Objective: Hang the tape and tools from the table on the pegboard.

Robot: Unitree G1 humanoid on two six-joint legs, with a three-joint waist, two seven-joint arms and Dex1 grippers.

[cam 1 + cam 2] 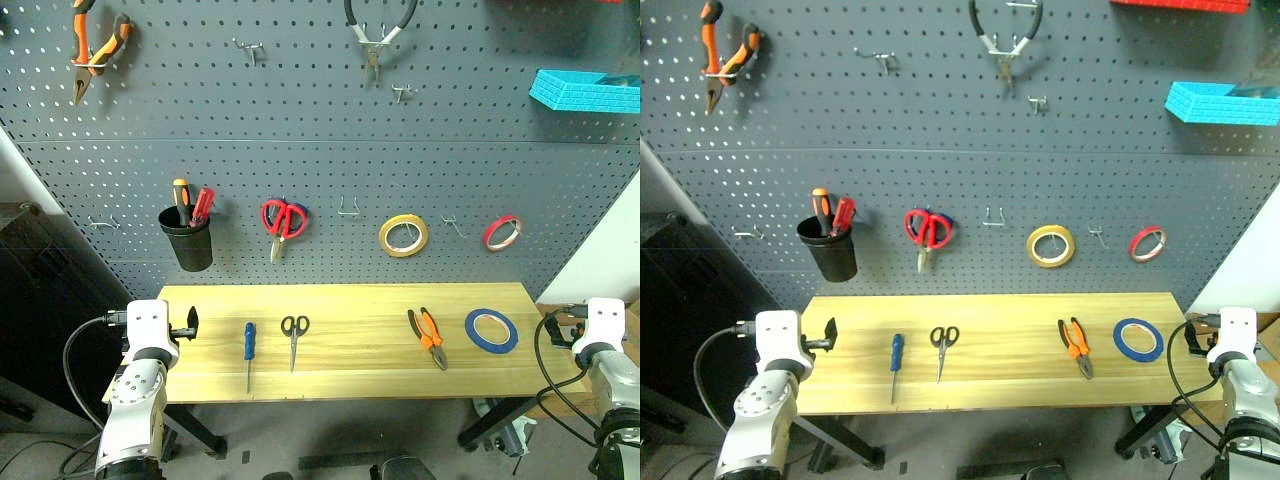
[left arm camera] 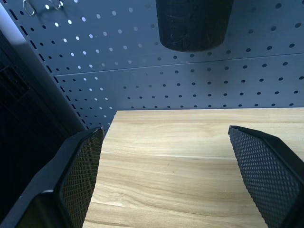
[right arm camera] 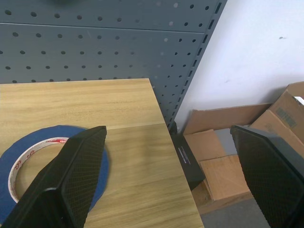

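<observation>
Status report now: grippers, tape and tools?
Left gripper open, right gripper open. Blue tape, pliers, scissors, screwdriver on table. Nothing blocking.

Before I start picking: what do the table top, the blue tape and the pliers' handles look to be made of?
Table: pale wood planks, grain lines and seams visible, smooth matt finish.
Blue tape: thin plastic or paper film wound on a light core, likely cardboard.
Pliers: dark metal jaws; orange-and-black handles look like rubbery plastic sleeves, though I can't confirm the feel.
</observation>
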